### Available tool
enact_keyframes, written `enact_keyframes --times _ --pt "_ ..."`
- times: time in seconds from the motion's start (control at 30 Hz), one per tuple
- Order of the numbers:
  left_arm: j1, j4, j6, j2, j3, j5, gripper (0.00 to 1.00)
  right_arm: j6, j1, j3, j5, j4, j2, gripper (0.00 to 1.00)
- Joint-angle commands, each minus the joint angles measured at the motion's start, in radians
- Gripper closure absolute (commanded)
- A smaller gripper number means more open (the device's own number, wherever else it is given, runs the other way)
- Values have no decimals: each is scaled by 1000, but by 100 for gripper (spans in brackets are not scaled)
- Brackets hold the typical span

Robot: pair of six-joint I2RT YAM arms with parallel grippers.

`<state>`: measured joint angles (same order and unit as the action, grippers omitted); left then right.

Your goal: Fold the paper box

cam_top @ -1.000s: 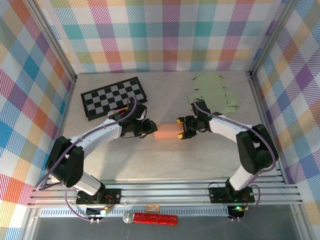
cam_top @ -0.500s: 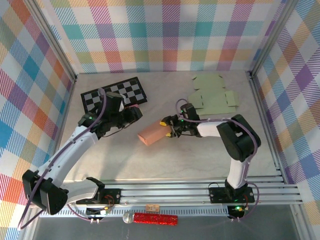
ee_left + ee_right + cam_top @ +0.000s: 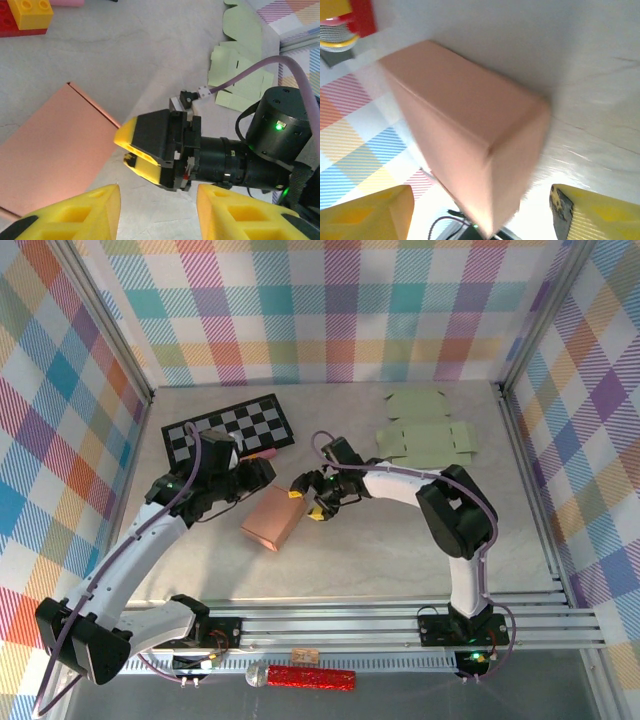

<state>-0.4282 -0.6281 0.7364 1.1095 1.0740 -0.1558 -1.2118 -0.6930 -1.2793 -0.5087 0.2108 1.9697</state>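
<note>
Risk of shoving the pink paper box (image 3: 270,521), loose on the table (image 3: 380,550) between both arms, askew: right gripper (image 3: 306,504) just beside one end with fingers apart, left gripper (image 3: 157,200) likewise spread on nothing.

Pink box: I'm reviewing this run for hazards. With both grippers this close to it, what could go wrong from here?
1. The pink box lies loose on the table; the open right gripper at its corner could shove it away rather than grasp it.
2. The left gripper, also open, points at the right one from close by, so their fingers might collide.
</note>
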Motion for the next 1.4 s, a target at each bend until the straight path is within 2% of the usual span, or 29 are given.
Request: enact_keyframes --times 0.0,0.13,0.3,0.7,0.83,1.2,1.37 --pt "16 -9 -10 -20 -21 -18 56 140 5 -13 57 313 -59 27" --pt "16 -9 -15 -39 -53 -43 56 190 -16 -14 54 273 -93 32" --pt "14 -14 -38 -105 -105 -44 56 226 -62 -127 49 237 -3 40" --pt "14 -128 -92 -332 -180 28 56 190 -113 -308 14 252 186 49" --pt "15 -183 -100 -377 -167 47 56 134 -147 -349 5 205 234 54" --pt "15 -329 -114 -485 -120 24 56 6 -228 -544 42 125 395 57" --pt "15 -363 -108 -528 -131 -14 53 -5 -234 -575 86 146 403 57"
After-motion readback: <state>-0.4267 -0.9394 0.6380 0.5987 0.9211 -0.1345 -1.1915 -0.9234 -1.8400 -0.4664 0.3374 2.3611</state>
